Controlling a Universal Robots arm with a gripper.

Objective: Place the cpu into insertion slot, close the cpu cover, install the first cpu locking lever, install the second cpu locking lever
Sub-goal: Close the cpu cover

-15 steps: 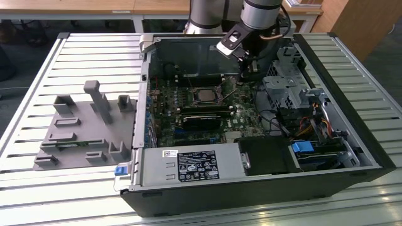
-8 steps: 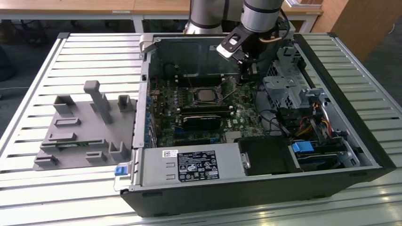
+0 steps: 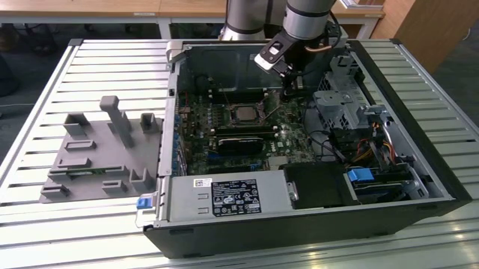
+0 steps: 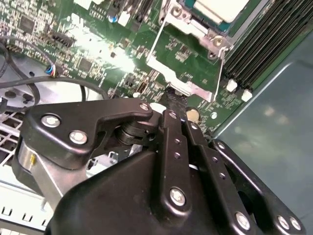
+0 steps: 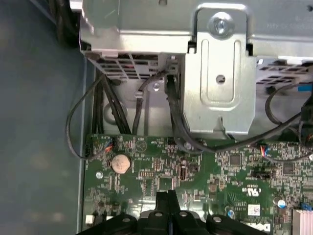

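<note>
End effector closed tight, empty; cpu pale silvery square, seated in insertion slot.

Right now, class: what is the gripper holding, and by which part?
Cannot be told: the gripper is shut at the cpu cover's edge, with any contact hidden.

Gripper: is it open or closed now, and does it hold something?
Gripper: closed, right at the edge of the metal cover; whether it pinches the cover cannot be told.

A slatted metal worktop carries an open computer case and, at the exterior view's left, a grey holder (several upright posts).
</note>
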